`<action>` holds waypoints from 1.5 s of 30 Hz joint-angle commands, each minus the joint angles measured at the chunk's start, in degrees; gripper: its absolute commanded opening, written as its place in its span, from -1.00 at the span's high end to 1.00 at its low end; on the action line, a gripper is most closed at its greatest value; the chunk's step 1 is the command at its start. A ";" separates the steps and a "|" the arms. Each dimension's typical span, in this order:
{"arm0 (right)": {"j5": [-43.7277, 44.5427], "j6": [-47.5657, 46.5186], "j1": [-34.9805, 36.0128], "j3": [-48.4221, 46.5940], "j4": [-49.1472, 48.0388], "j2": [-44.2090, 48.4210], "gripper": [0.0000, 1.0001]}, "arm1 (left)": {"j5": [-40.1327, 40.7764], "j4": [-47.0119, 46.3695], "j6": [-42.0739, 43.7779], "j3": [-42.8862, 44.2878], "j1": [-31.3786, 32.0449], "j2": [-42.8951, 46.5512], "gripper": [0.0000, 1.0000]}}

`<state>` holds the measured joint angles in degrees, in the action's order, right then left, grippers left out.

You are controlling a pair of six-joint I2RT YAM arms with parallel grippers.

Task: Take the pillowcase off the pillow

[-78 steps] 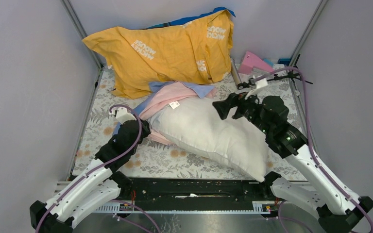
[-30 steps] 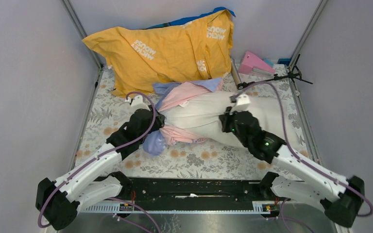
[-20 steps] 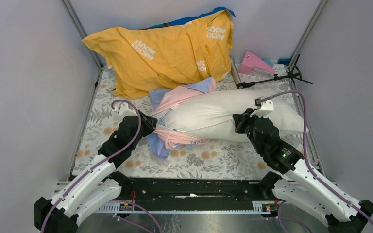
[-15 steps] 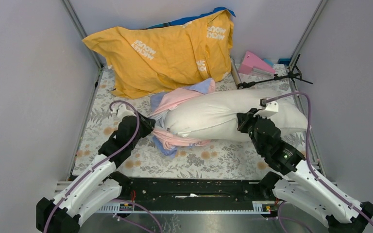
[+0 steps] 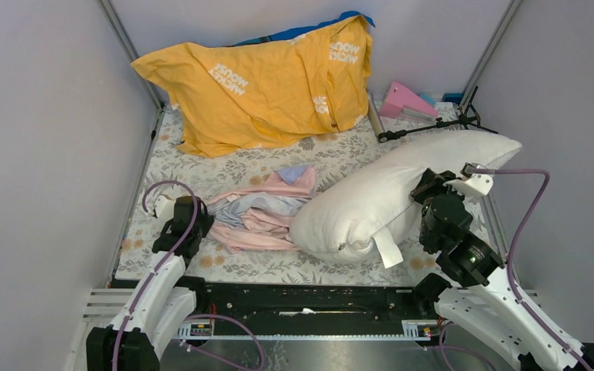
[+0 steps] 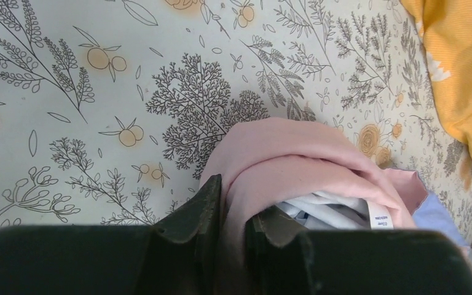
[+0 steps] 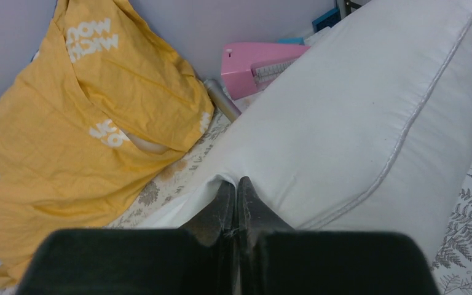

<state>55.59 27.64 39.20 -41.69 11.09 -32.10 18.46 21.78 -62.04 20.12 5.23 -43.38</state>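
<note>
Pillowcase point(image 5: 259, 216) lies bunched, off the pillow point(image 5: 387, 193), just beside it at 9 o'clock; left gripper point(image 6: 239, 201) pinches its pink edge; right gripper point(image 7: 235, 184) clamps a fold of pillow fabric.

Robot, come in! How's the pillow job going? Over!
Left gripper pinching pale pink and blue fabric pillowcase. Right gripper shut on plump white pillow. Pillowcase off, crumpled beside pillow. Nothing in the way. Over.

Lab enclosure: grey walls point(image 5: 39, 154), metal frame point(image 5: 126, 42).
</note>
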 commanded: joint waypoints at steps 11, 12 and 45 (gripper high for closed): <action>12.78 -8.82 -0.53 -3.59 -25.16 -3.60 1.00 | 20.76 9.65 -11.25 11.61 -0.40 3.65 0.65; 13.28 -10.74 -0.57 -3.88 -27.46 -3.59 1.00 | 22.95 12.16 -13.26 13.10 -0.40 4.44 0.65; -41.41 -8.51 -10.24 -33.62 -28.59 -35.66 0.87 | -8.15 -16.35 13.62 58.99 -0.40 -29.03 -0.15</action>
<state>34.00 16.86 28.93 -71.46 -8.43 -71.11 11.49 9.50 -53.49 77.43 4.97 -76.60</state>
